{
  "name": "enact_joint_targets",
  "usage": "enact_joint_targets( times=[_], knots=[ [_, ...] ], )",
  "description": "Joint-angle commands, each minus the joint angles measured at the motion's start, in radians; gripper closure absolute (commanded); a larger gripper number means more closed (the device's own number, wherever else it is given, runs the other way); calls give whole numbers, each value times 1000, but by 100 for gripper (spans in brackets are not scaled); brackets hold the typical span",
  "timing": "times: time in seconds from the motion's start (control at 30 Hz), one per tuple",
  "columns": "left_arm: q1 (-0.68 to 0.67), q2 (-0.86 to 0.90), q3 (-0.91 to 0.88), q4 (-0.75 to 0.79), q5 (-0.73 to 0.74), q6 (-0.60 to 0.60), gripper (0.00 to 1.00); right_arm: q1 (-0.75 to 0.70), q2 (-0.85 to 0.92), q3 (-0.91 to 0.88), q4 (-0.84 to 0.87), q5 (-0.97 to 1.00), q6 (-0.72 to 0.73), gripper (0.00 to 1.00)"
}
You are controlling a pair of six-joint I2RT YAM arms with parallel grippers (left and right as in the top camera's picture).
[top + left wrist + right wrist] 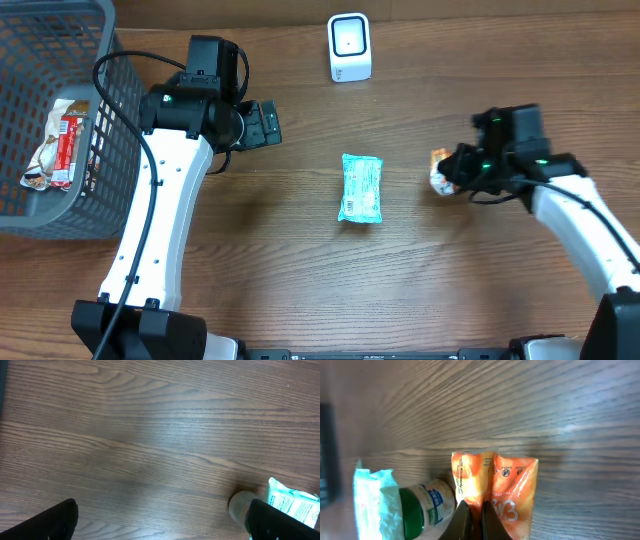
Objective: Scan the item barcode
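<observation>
The right gripper (472, 522) has its jaws pressed together on the near edge of an orange packet (512, 485), which hangs above the wooden table (545, 405). This looks like the item to be scanned. Below the packet, to its left in the view, is a small bottle (427, 507) with a green cap, lying on its side, and just beyond that is a white-and-teal packet (372, 502). The step in hand appears to be the grasp itself: the pinch is made and the packet is already lifted. The next move likely calls for lowering it to the table and letting it go. No barcode shows on the visible face. The packet carries large white characters and small round marks near the jaws, but none can be read with confidence, and the bottle's blue label is too blurred. The left gripper (162, 507) hangs well apart with its jaws wide, holding nothing, near a basket (60, 30) with a snack wrapper (58, 145) inside.
</observation>
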Motion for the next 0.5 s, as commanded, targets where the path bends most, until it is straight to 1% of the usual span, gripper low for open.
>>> enact_joint_targets(
  times=[0.0, 0.03, 0.07, 0.2, 0.33, 0.47],
  knots=[
    [0, -4, 11, 1, -13, -4, 0, -80, 29, -88, 89, -325, -39, 96],
    [0, -4, 11, 1, -13, -3, 0, -97, 39, -113, 124, -362, -42, 96],
    [0, -4, 11, 1, -13, -4, 0, -119, 54, -161, 200, -422, -42, 96],
    [0, -4, 11, 1, -13, -4, 0, -142, 95, -250, 363, -521, -42, 97],
    [0, -4, 11, 1, -13, -4, 0, -143, 154, -279, 427, -538, -42, 97],
    [0, -4, 11, 1, -13, -4, 0, -143, 251, -281, 468, -538, -42, 96]
  ],
)
